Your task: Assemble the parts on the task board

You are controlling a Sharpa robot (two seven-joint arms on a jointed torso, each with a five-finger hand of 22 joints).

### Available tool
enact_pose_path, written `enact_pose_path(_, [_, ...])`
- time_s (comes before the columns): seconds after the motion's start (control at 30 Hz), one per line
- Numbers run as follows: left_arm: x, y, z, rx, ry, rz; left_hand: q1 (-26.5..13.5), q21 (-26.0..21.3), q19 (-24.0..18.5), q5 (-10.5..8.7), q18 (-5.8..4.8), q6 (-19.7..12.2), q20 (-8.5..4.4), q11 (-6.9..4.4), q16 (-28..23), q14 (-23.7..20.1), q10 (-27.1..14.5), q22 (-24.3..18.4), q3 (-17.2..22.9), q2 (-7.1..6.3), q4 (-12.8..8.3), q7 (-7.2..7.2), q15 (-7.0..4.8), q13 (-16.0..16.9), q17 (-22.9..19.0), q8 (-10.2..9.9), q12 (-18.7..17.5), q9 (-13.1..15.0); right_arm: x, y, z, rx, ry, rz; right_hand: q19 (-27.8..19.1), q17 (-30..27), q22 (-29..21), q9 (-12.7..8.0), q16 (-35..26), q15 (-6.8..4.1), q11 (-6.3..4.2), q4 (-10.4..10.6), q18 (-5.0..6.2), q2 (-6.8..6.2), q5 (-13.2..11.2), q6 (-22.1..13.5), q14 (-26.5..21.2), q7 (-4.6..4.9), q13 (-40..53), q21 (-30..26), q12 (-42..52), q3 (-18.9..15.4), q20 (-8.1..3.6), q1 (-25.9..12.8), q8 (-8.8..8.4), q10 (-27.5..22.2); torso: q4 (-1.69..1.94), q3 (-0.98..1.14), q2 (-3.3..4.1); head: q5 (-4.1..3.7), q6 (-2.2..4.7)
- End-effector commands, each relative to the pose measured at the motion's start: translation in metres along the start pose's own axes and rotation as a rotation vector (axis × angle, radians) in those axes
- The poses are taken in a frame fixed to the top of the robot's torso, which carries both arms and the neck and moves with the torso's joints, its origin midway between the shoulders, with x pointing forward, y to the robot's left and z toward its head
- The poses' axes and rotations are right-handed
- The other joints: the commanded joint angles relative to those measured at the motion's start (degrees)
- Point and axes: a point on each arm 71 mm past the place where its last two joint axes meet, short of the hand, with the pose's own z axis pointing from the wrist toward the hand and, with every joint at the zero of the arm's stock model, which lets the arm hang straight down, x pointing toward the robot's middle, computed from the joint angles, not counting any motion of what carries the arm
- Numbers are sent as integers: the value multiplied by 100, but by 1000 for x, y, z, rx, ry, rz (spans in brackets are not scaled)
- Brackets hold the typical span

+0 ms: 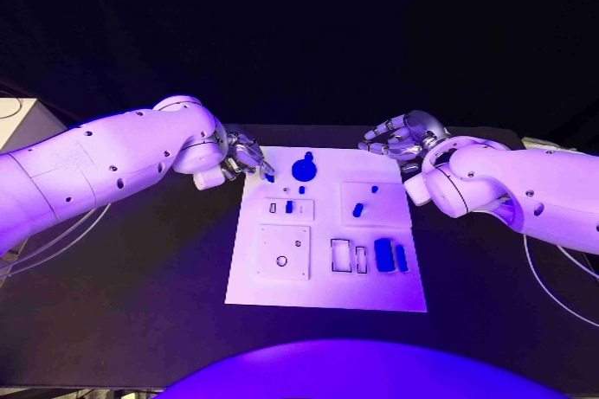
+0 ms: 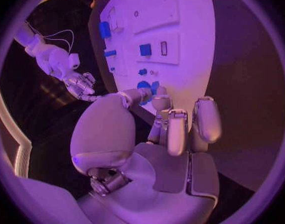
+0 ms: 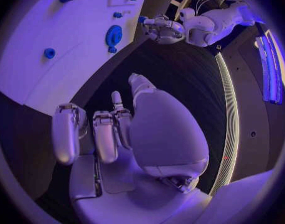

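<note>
From the head camera you see the white task board (image 1: 327,282) lying in the middle of the black desk (image 1: 125,304), with the blue parts spread over it: a round disc part (image 1: 304,168) near the far edge, a small peg (image 1: 358,209) on the raised plate right of centre, and two long blocks (image 1: 389,255) side by side near the board's right edge. Your left hand (image 1: 240,159) hovers at the board's far left corner, fingers partly closed and holding a small blue part; your right hand (image 1: 401,137) sits just past the far right corner, fingers loosely curled, holding nothing. In the left wrist view the left hand's fingers (image 2: 178,129) hold the small blue part above the board's edge, close to the disc part (image 2: 144,87). In the right wrist view the right hand's fingers (image 3: 105,134) are parted over bare desk beside the board (image 3: 49,84), holding nothing.
</note>
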Motion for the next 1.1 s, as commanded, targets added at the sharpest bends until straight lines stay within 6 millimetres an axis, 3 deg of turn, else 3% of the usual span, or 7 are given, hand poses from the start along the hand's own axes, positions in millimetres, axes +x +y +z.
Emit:
enact_pose_path(0.03, [3, -5, -7, 33, -29, -50, -66, 46, 52, 66, -68, 80, -5, -3, 21, 498, 53, 23, 958, -1, -966, -16, -44, 17, 1122, 30, 22, 1, 0, 0, 0, -11, 12, -5, 53, 1244, 837, 6, -29, 23, -11, 2, 115, 2, 31, -38, 522, -9, 731, -31, -29, 41, 54, -58, 28, -38, 6, 6, -11, 7, 1])
enact_pose_path(0.17, [8, -6, -15, 51, -44, -33, -71, 45, 50, 89, -66, 89, -8, -6, 14, 494, 53, 19, 962, -7, -974, -19, -47, 3, 1106, 32, 13, 2, 0, 0, 0, -9, 11, -6, 53, 1244, 837, 6, -29, 23, -11, 2, 115, 2, 31, -38, 522, -9, 731, -31, -29, 41, 54, -58, 28, -38, 5, -2, -10, 21, 1])
enact_pose_path(0.4, [18, -7, -21, 60, -74, 24, -74, 55, 63, 113, -70, 103, -11, -11, 16, 496, 62, 38, 971, -12, -986, -25, -51, 0, 1111, 37, 11, 2, -1, -1, 0, -7, 10, -6, 53, 1244, 837, 6, -29, 23, -11, 2, 115, 2, 31, -38, 522, -9, 731, -31, -29, 41, 54, -58, 28, -38, 5, 2, -11, 37, 1])
enact_pose_path(0.6, [28, -5, -19, 50, -73, 72, -76, 59, 67, 124, -71, 113, -13, -15, 19, 497, 70, 43, 978, -16, -994, -29, -53, 2, 1116, 39, 13, 2, 0, -2, 0, -6, 11, -5, 53, 1244, 837, 6, -29, 23, -11, 2, 115, 2, 31, -38, 522, -9, 731, -31, -29, 41, 54, -58, 28, -38, -4, 0, 1, 70, 1])
enact_pose_path(1.1, [49, -1, -8, 22, -3, 171, -77, 63, 71, 140, -73, 125, -16, -20, 27, 502, 76, 48, 990, -20, -1007, -33, -57, -4, 1133, 41, 8, 1, 0, -3, 0, -4, 13, -5, 53, 1240, 836, 8, -32, 22, -12, 0, 116, -3, 38, -40, 521, -9, 728, -37, -30, 65, 53, -66, 44, -40, -5, 1, 11, 62, 1])
